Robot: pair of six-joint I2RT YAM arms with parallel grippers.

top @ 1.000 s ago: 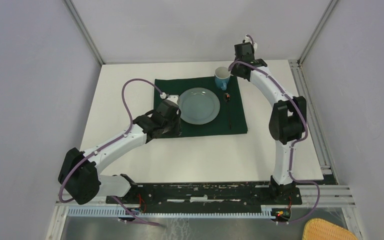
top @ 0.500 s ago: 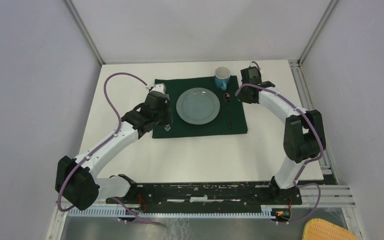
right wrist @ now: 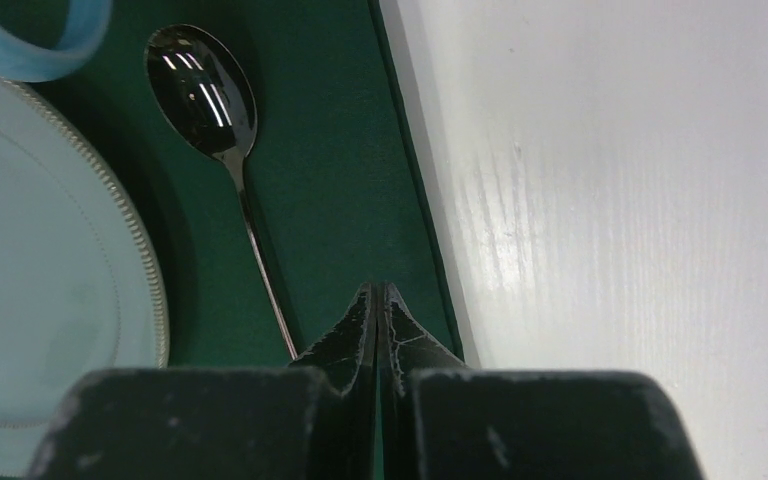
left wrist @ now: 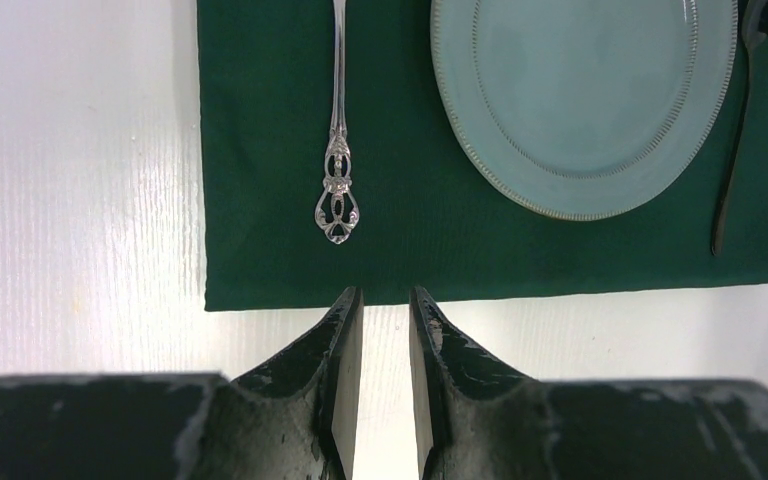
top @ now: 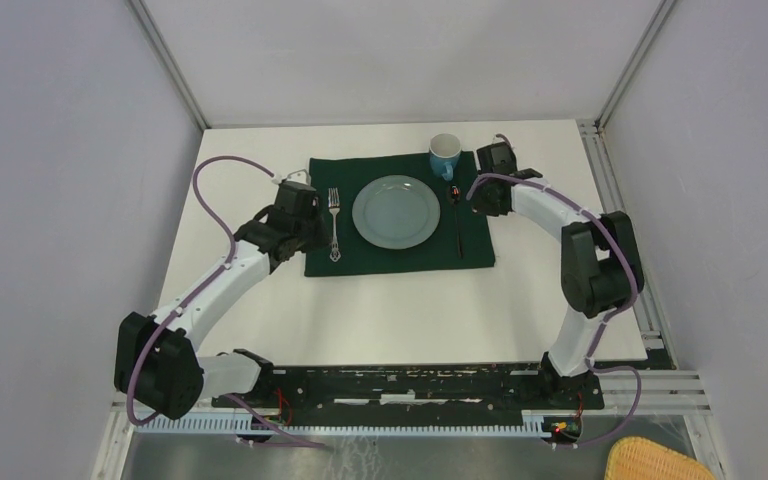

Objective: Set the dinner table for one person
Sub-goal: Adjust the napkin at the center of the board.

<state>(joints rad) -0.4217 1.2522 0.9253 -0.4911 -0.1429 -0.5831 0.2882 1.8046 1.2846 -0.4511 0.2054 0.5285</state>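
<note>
Around the plate (top: 395, 211) we see fork (top: 335, 222) left, spoon (top: 457, 215) right, cup (top: 445, 153) behind: setting looks done; left gripper (left wrist: 385, 330) ajar, right gripper (right wrist: 380, 310) closed, both empty.

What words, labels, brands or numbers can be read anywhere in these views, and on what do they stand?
None readable in any view.
The plate, fork, spoon, mug, green cloth and dinner table carry no text; the fork handle shows only ornamental scrollwork.

Pale grey walls (top: 60, 150), metal corner posts (top: 168, 62)
</note>
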